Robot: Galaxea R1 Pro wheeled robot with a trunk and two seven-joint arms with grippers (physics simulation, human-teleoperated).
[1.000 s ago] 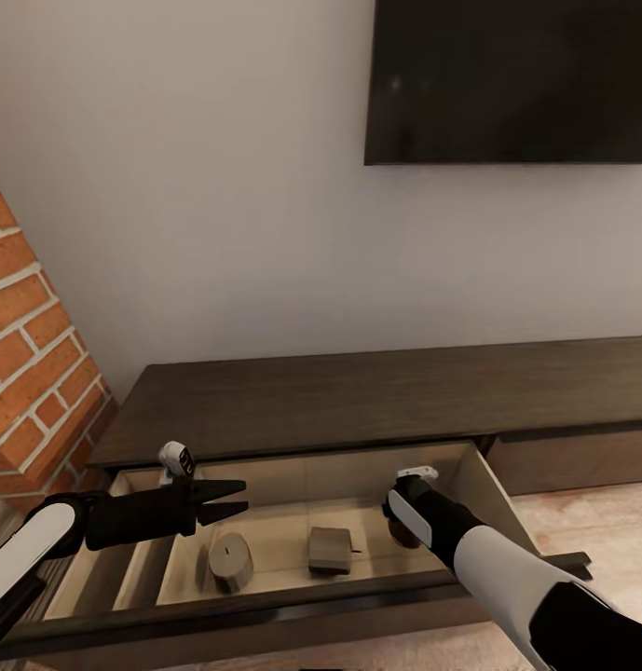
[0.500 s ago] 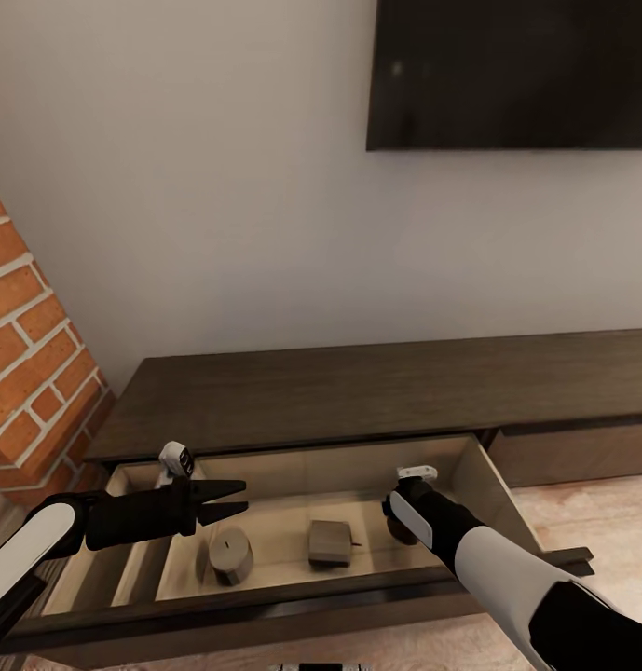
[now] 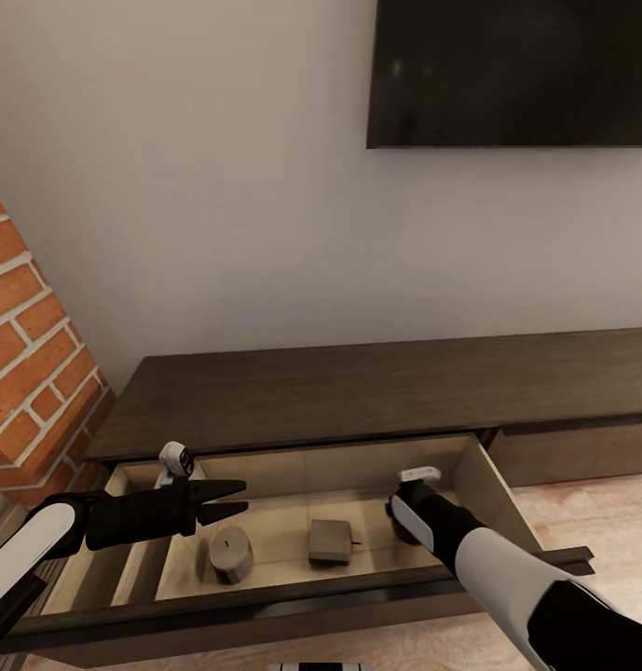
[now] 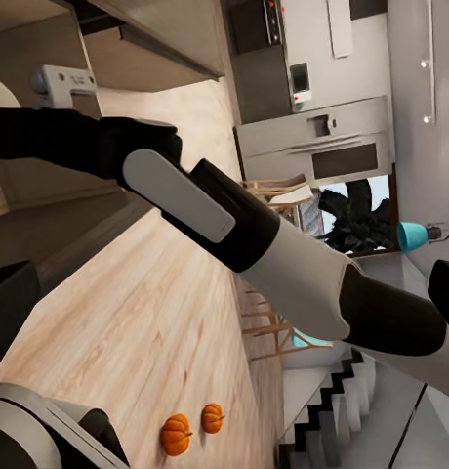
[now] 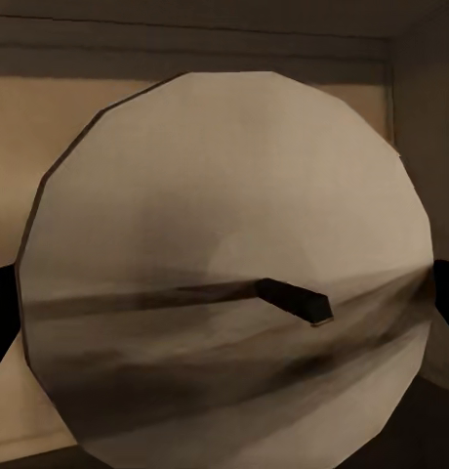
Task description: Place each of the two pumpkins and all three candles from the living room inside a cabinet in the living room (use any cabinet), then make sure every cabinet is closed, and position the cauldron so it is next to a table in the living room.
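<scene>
Right gripper [image 3: 406, 527] hidden behind wrist inside open pale-wood drawer [image 3: 484, 485]; fingers clamp third stubby beige candle [image 5: 224, 274]. Left fingers [image 3: 229, 488] parted, empty.

Two arms are showing along the lower edge of the head view, both built the same way: glossy white shells over the forearms, giving way to matte black housings toward the wrists. The left arm [image 3: 41, 550], at lower left, is ending in a black gripper [image 3: 229, 499] with two tapered, pointed fingers. A small white camera module [image 3: 174, 458] with a dark face is sitting on top of its wrist. The right arm [image 3: 507, 578], at lower right, is carrying a white oval panel [image 3: 409, 514] on its black wrist and a small white block [image 3: 419, 474] above it.
</scene>
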